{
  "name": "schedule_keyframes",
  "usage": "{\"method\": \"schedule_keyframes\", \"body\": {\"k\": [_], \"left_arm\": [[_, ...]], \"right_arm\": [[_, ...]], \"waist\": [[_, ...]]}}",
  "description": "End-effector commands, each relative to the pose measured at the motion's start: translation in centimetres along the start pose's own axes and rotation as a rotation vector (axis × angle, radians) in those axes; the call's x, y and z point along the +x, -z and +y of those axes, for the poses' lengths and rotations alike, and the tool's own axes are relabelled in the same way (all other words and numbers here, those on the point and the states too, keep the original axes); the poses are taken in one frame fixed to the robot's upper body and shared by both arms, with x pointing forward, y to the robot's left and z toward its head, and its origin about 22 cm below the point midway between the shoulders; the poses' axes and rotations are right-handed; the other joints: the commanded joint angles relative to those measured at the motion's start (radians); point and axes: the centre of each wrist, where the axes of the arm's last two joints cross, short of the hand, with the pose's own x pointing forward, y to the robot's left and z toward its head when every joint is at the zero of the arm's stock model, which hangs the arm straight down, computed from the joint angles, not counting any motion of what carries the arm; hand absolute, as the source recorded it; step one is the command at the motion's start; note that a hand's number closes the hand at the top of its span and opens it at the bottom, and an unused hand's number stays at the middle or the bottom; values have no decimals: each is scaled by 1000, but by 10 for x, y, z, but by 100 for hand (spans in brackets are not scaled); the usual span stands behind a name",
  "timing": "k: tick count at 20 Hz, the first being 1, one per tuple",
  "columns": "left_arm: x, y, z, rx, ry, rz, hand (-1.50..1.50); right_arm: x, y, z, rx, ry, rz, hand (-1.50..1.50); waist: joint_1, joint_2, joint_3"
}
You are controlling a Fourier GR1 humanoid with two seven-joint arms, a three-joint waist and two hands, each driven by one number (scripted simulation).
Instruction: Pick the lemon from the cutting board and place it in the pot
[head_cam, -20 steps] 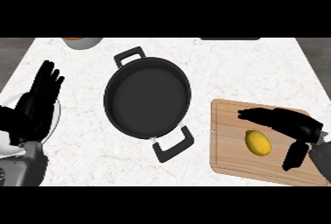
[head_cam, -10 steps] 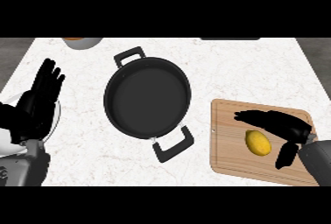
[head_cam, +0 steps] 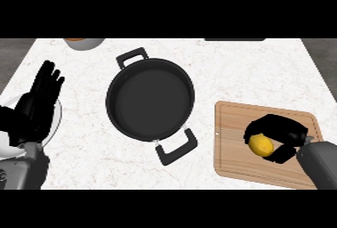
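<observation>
— Whereabouts of the lemon (head_cam: 261,144)?

— On the cutting board (head_cam: 232,133), near its middle, wrapped by the right hand (head_cam: 286,129). Fingers curled over the far side, thumb hooked under the near side. Yellow visible only at the left, through the opening of the grasp.

— Lifted yet?

— Cannot tell. Seems to sit on the wood.

— Long axis?

— Slanted, from upper left to lower right in the head view. Grasped across the short way, from the right.

— And the pot (head_cam: 150,104)?

— Left of the board, apart from the lemon, with the nearer handle (head_cam: 176,150) pointing toward the board's left edge. Probably calls for a lift, then a carry leftward and a little away, clear of the rim before letting go.

— Other hand?

— Left hand (head_cam: 36,104) resting open at the view's left edge, fingers up, over a white plate (head_cam: 59,118). Beyond the pot from the lemon, so right plainly the nearer.
</observation>
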Motion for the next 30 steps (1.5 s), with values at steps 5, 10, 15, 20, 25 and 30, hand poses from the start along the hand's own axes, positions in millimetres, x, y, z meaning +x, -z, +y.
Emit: {"method": "schedule_keyframes", "body": {"k": [5, 10, 15, 20, 25, 30], "left_arm": [[11, 16, -3, 17, -6, -4, 0], [-3, -2, -3, 29, -8, -8, 0], [-3, 3, -6, -14, 4, 20, 0], [0, 6, -9, -20, -3, 13, 0], [-5, 4, -6, -6, 4, 30, 0], [-2, 5, -4, 1, -6, 25, 0]], "right_arm": [[-10, -7, 8, 22, -31, -42, 150], [67, 66, 25, -46, -18, -56, 150], [170, 149, 37, -45, -24, -137, 150], [210, 146, 32, -121, -30, -70, 150], [246, 128, 21, -442, 91, -15, 150], [293, 109, 5, -741, 174, 24, 150]], "waist": [[-4, 2, 1], [-16, -8, -1], [23, -21, -5], [19, -23, 1], [7, -30, 5], [-1, -32, 1]]}}
